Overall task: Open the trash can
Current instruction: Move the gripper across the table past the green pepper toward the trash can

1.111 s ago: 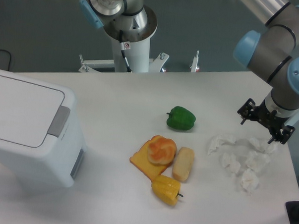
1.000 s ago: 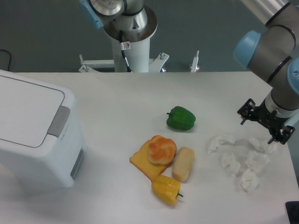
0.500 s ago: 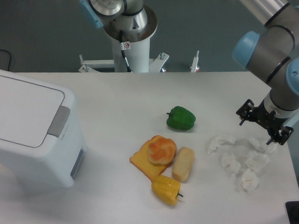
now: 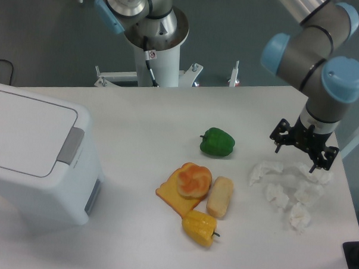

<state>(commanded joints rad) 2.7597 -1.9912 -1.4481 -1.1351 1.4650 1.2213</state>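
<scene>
The trash can is a big white boxy bin at the table's left edge. Its flat lid is down and a grey push tab sits on its right side. My gripper hangs far off at the right, just above the crumpled tissues. Its black fingers are spread apart with nothing between them. Most of the table's width lies between the gripper and the bin.
A green pepper lies mid-table. Below it are a bun on toast, a bread roll and a yellow pepper. Several crumpled white tissues lie at the right. The robot's base stands at the back.
The arm has swung left. My gripper has shifted a little leftward over the tissues. The trash can and food have not moved.
</scene>
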